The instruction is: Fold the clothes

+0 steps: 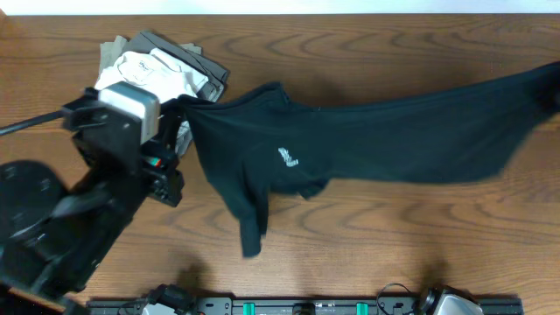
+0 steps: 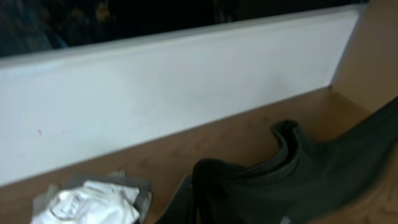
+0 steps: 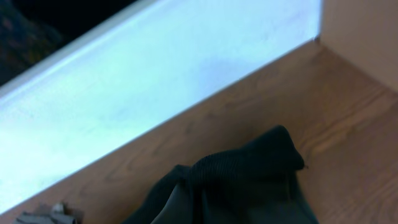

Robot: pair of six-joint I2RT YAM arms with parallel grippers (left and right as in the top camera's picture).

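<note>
The clothes, a black short-sleeved shirt (image 1: 367, 136), hangs stretched in the air across the table from left to right. Its white chest logo (image 1: 288, 158) faces up, and one sleeve (image 1: 251, 229) droops toward the front. My left gripper (image 1: 178, 112) is shut on the shirt's left end, where the fabric (image 2: 249, 186) bunches over its fingers. The right end of the shirt runs off the right edge of the overhead view, so the right gripper is out of sight there. In the right wrist view, ribbed black fabric (image 3: 249, 168) is gathered at the jaws and hides the fingers.
A folded white garment (image 1: 156, 70) lies on folded grey garments (image 1: 194, 59) at the back left, just behind my left gripper. A white board (image 2: 174, 93) runs along the table's far edge. The left arm's base (image 1: 35, 219) and a rail (image 1: 306, 307) are at the front.
</note>
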